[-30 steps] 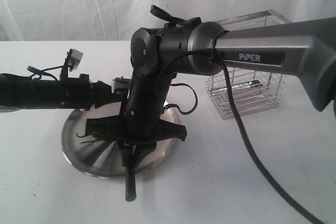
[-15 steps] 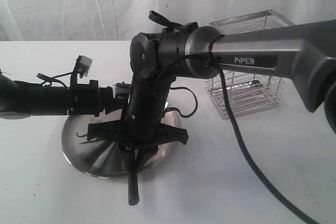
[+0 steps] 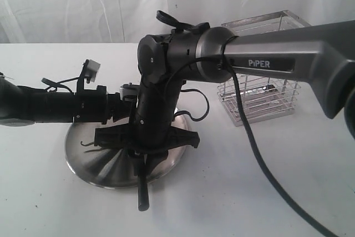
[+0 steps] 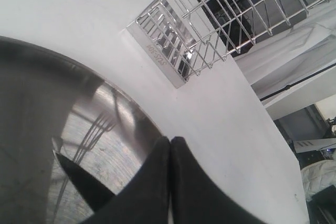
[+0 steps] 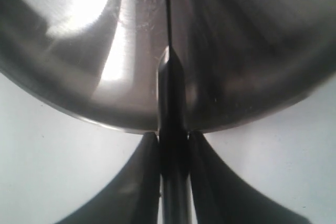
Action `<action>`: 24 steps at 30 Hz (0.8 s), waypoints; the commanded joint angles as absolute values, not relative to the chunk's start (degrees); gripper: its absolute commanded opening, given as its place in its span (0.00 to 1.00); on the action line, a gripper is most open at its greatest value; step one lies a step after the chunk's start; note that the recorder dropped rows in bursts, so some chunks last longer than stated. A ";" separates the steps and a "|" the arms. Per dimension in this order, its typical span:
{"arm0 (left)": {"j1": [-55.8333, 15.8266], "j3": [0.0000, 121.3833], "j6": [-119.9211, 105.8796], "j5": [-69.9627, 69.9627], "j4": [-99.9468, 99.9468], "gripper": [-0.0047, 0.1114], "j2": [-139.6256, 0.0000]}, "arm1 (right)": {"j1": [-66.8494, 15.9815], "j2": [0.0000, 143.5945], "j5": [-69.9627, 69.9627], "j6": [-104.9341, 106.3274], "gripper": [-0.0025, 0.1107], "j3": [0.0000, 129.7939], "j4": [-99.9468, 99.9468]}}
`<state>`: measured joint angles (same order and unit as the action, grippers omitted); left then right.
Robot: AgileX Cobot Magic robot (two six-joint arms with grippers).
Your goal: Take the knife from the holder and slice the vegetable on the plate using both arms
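Observation:
The steel plate (image 3: pixel 105 165) lies on the white table. My right gripper (image 3: pixel 141 160) points down over the plate's near rim and is shut on the black knife (image 3: pixel 143 191). In the right wrist view the fingers (image 5: pixel 149 161) pinch the handle (image 5: pixel 173 145), and the thin blade (image 5: pixel 168 19) runs out across the plate (image 5: pixel 79 51). My left arm (image 3: pixel 55 106) reaches in from the left at the plate's far side, its tips hidden behind the right arm. My left gripper (image 4: pixel 170 141) is shut and empty over the plate's rim (image 4: pixel 131 108). A thin curved stem (image 3: pixel 85 143) shows on the plate; the vegetable's body is hidden.
The chrome wire holder (image 3: pixel 260 95) stands at the back right of the plate, close ahead of the left gripper as the basket (image 4: pixel 210 30). A black cable (image 3: pixel 260 159) hangs from the right arm down across the table. A white curtain closes the back.
My left arm has pushed further right toward the plate's far side. The right gripper and the knife have shifted slightly right, still gripping.

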<state>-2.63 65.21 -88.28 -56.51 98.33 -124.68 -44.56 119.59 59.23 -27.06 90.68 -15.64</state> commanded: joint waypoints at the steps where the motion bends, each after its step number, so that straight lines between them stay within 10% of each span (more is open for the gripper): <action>1: -2.78 65.33 -88.70 -57.01 98.69 0.04 -124.55 | -44.59 119.01 59.97 -27.37 0.02 90.71 -14.56; 24: -3.78 65.33 -88.27 -51.97 97.64 0.04 -124.55 | -44.59 119.39 59.88 -27.37 0.02 90.71 -15.15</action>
<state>-3.41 65.21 -88.28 -51.89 97.81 -124.68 -44.56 119.59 59.68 -27.43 90.68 -15.08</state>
